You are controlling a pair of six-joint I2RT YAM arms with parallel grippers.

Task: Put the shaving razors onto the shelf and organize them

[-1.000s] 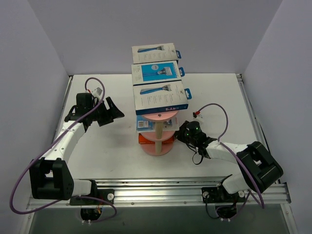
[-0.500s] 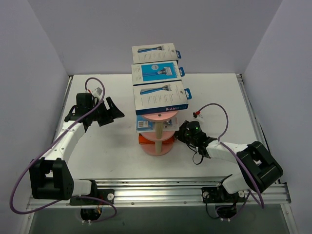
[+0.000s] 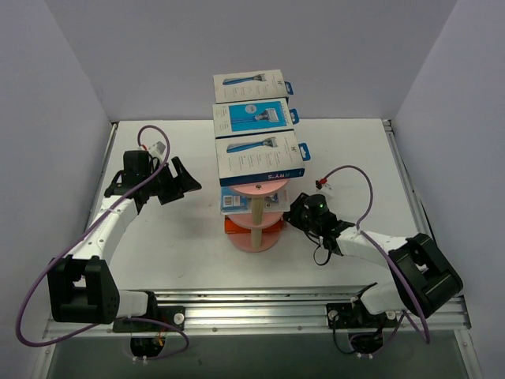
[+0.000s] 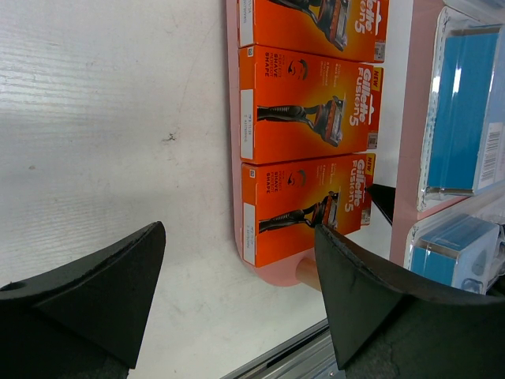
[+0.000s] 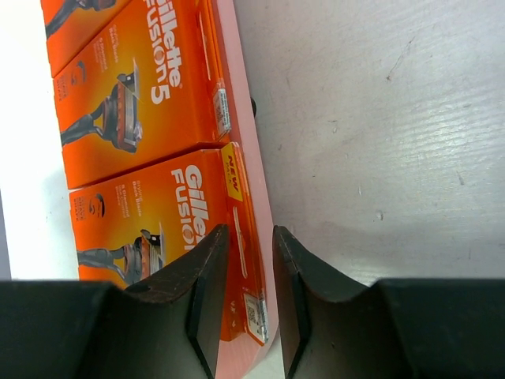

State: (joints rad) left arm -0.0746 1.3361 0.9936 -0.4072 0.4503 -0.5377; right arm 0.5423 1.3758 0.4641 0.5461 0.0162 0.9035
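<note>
Right tool [image 5: 247, 237]: a second ago its jaws were pressed together; now they stand a little apart. The gap sits over the edge of the nearest orange pack and the pink rim beside it. We see nothing pinched.
Right arm: in the overhead view the wrist has drifted slightly away from the shelf [image 3: 256, 241], though the tool remains just beside the lowest tier.
Left tool [image 4: 237, 237]: spread wide and empty, unchanged over the last second. It hovers over the counter [image 3: 181, 237] to the left of the shelf and looks across at the lowest tier.
Orange packs [image 4: 304, 103]: three lie flat, side by side in a row on the lowest tier. None has shifted in the overhead view.
White-and-blue boxes [image 3: 260, 158]: three lie in a line along the long top tier.
Clear blister packs [image 4: 461, 110]: on the middle tier, partly hidden from above by the boxes.
What the change means: we judge that the right tool is letting go after settling the last orange pack, so this placement looks finished.
Task progress: we see no pack left on the counter, so the job seems close to done. What remains is probably backing the right tool clear without dragging the pack off its rim.
</note>
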